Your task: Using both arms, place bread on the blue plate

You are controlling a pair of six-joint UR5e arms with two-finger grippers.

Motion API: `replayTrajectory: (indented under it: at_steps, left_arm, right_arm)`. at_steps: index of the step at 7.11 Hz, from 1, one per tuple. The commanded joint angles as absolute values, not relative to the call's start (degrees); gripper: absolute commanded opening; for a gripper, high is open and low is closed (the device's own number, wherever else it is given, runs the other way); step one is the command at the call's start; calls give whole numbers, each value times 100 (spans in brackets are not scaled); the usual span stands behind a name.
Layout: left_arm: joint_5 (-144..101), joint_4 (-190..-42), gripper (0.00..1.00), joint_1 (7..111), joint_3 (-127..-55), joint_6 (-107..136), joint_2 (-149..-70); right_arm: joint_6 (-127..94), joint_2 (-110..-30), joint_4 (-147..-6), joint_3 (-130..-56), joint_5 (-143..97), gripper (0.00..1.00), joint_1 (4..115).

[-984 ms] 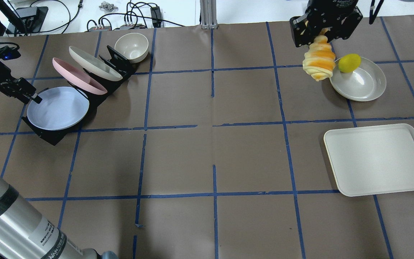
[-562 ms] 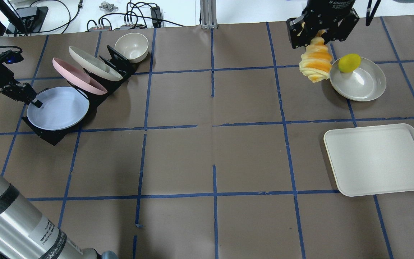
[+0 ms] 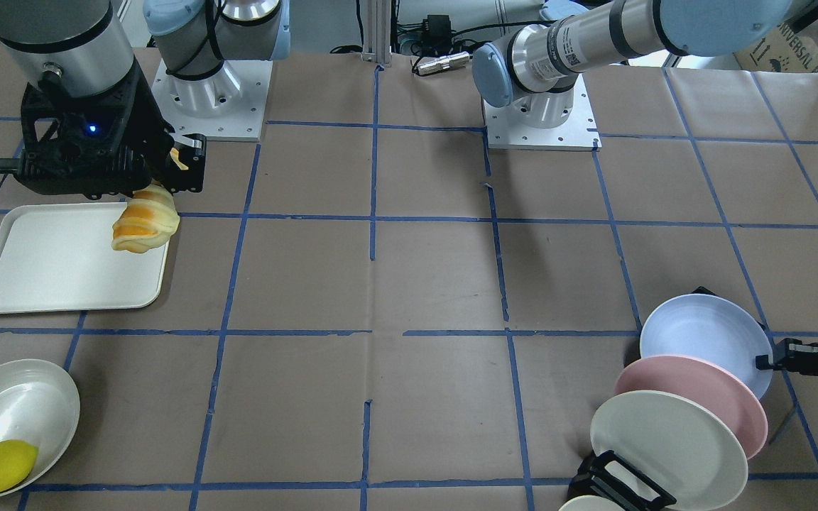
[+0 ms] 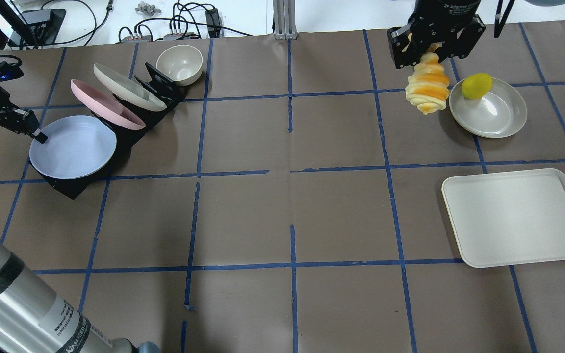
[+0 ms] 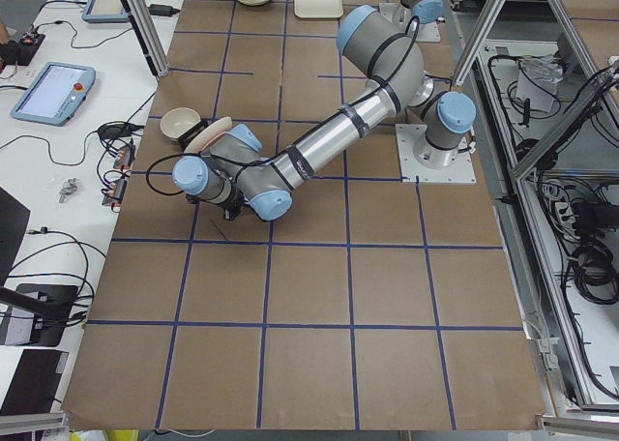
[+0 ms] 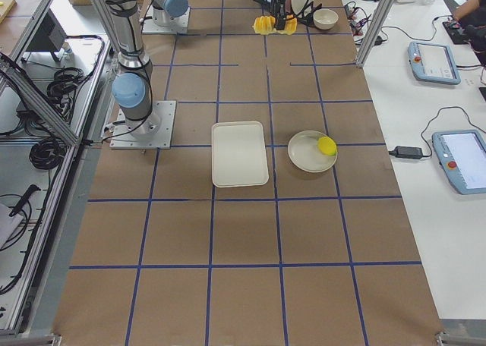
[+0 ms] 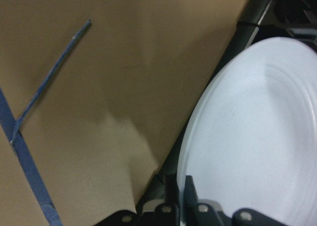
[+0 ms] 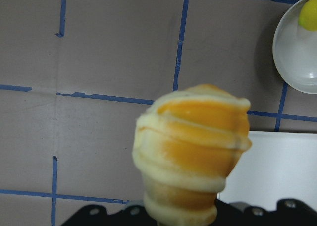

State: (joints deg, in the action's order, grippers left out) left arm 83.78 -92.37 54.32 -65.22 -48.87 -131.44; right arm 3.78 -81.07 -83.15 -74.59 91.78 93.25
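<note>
While right gripper (image 4: 431, 51) pinches bread (image 4: 428, 88), wrist view shows left gripper (image 7: 181, 195) pinching blue plate (image 7: 257, 137).

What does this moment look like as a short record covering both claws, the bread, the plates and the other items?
left claw: closed on the rim of the blue plate
blue plate: tilted, at the front end of the black rack, ahead of the pink plate and cream plate
right claw: shut on the bread
bread: hanging in the air, clear of the table
lemon: in the grey dish
tray: flat on the table
bowl: behind the rack
task state: bread not yet on the blue plate
</note>
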Motion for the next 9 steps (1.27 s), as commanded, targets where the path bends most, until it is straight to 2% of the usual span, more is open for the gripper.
replayTrajectory:
  at_steps: [1,5,7,9]
  left_arm:
    - [8385,-9482,13,5449,-6521,-4887,-12886]
    - [8411,-10142,12,5546,-7046,-4869,-12062]
    - [8402,-10230,12,5764,-7853,-4187,-11228]
    - [8350,-10169,12,6579,-8697,-3395,-10480]
  right_arm:
    - [378,-8104,-8314,-7462,9185,3,9325]
    - [387,-8095,-8306,-7488,9202,3,9325]
    - [387,-8095,-8306,-7488,9202,3,9325]
    - [387,-8095,-8297,-7497,9202,3,9325]
